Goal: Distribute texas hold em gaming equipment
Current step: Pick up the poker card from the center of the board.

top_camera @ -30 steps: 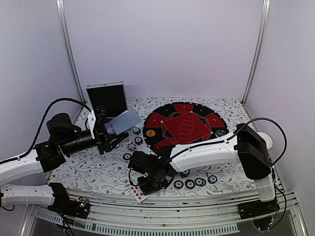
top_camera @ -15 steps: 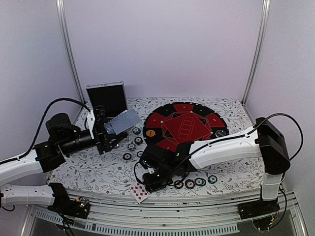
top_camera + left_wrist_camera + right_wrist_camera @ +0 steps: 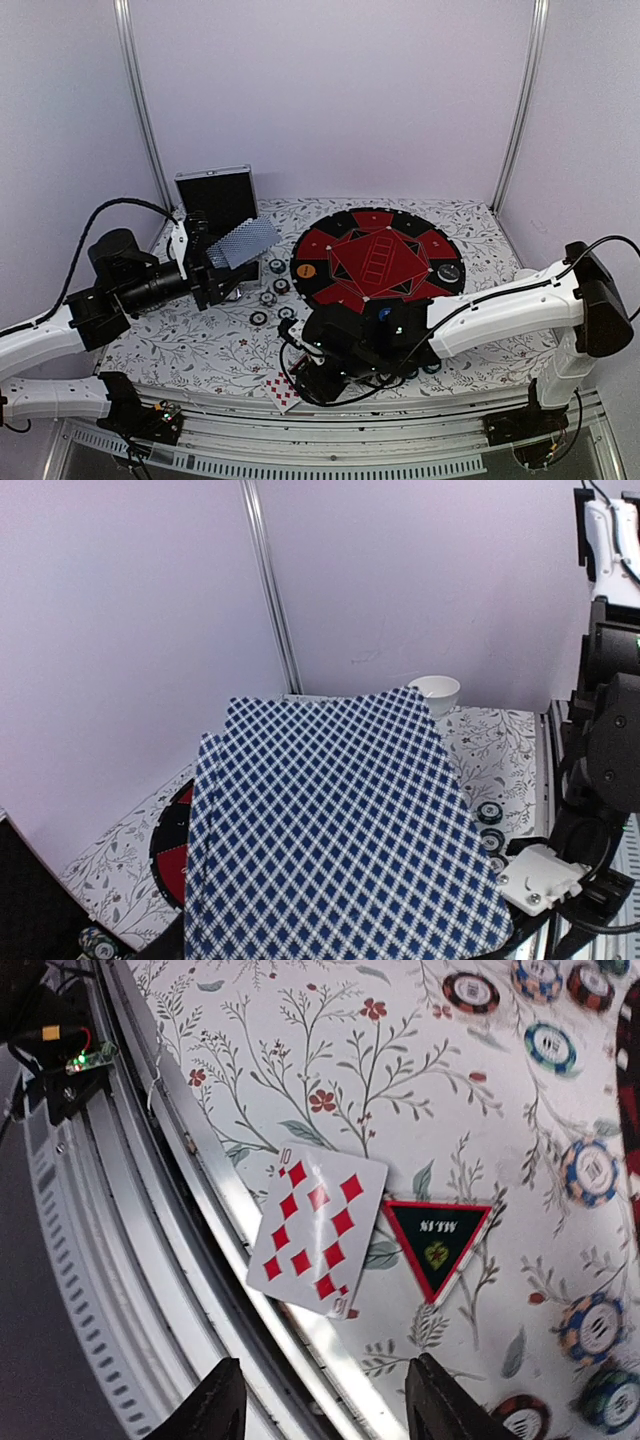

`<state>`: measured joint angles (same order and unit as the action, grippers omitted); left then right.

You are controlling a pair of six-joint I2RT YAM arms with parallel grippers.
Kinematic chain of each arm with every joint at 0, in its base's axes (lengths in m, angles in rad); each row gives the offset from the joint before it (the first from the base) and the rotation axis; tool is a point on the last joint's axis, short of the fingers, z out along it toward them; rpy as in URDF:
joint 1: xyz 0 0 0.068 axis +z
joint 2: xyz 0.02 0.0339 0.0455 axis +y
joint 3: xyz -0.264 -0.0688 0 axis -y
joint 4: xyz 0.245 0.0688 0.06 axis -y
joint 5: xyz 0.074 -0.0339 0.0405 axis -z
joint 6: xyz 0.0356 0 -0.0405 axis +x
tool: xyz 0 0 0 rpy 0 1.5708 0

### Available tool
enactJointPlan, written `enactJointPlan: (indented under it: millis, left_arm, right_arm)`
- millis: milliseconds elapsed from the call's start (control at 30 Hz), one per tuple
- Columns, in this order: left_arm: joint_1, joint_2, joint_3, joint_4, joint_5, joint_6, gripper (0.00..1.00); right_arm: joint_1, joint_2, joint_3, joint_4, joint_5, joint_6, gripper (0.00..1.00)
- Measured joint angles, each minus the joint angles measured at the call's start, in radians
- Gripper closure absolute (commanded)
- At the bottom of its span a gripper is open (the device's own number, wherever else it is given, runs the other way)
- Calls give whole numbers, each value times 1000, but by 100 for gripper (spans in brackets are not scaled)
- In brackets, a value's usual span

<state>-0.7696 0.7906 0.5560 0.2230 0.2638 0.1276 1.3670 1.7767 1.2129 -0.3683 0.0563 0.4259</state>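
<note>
My left gripper (image 3: 222,262) is shut on a fan of blue-checked playing cards (image 3: 244,241), held above the table's left side; the card backs (image 3: 340,830) fill the left wrist view and hide the jaws. My right gripper (image 3: 330,1405) is open over the near table edge with nothing between its fingers. Just ahead of it lies a face-up ten of diamonds (image 3: 318,1232), overhanging the edge, beside a small red-black triangle (image 3: 437,1243). In the top view that card (image 3: 283,390) sits left of the right gripper (image 3: 318,382). Striped poker chips (image 3: 590,1170) lie scattered nearby.
A round red-and-black mat (image 3: 375,260) with an orange button (image 3: 305,270) lies at centre back. The black case (image 3: 215,198) stands at back left. More chips (image 3: 270,298) lie between case and mat. A white cup (image 3: 435,692) sits by the right wall. A metal rail (image 3: 150,1260) borders the table.
My right gripper has opened and risen over the near edge; the ten of diamonds lies where it was. My left gripper has lifted the cards slightly.
</note>
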Motion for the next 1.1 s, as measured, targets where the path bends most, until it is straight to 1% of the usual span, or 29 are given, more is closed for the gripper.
enactJointPlan:
  millis: [67, 133, 200, 267, 300, 400, 467, 567, 700, 833, 1100]
  left_arm:
    - [7, -1, 0, 0, -3, 2, 48]
    - [14, 0, 0, -2, -4, 4, 48]
    - [21, 0, 0, -3, -5, 9, 48]
    - [27, 2, 0, -3, -4, 12, 48]
    - [32, 3, 0, -4, -3, 14, 48]
    - [38, 10, 0, -4, -2, 19, 48]
    - [40, 15, 0, -4, 1, 21, 48]
    - [44, 19, 0, -5, 5, 26, 48]
    - [59, 20, 0, -5, 5, 30, 48]
    - [70, 26, 0, -5, 7, 30, 48]
    - [82, 26, 0, -5, 15, 30, 47]
  right_arm:
    - [23, -2, 0, 8, 73, -142, 34]
    - [51, -1, -13, 38, 163, -317, 32]
    - [85, -2, -54, 109, 234, -505, 31]
    - [113, -11, -129, 208, 271, -678, 29]
    - [129, -26, -198, 277, 283, -811, 28]
    - [150, -60, -330, 412, 278, -1093, 28]
    - [150, -64, -364, 475, 273, -1248, 30]
    - [149, -50, -358, 573, 262, -1458, 32]
    - [151, 10, -337, 686, 251, -1639, 33]
    - [151, 64, -341, 719, 242, -1770, 33]
    - [151, 169, -344, 810, 242, -1891, 35]
